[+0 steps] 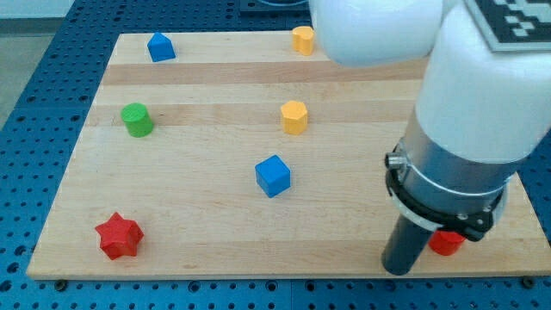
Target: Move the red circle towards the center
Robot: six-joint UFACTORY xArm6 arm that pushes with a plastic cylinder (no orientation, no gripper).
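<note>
A: Where's the small red circle block (pixel 446 243)?

B: Touching my tip's (pixel 397 269) right side, half hidden. My end effector is a bare rod, no jaws. Best circle behind it, push left across the wooden table (pixel 207 215).

Single view, high and angled down across the board (pixel 215 215). Far edge runs along the view's top, near edge along the bottom; sides splay toward the bottom, so the camera sits on the near side. Almost the whole board fits, with blue pegboard (pixel 34 120) showing at the left and the bottom. Arm (pixel 465 112) stands very near the lens, bulking over the view's upper right, hiding that corner. No second view to compare.
</note>
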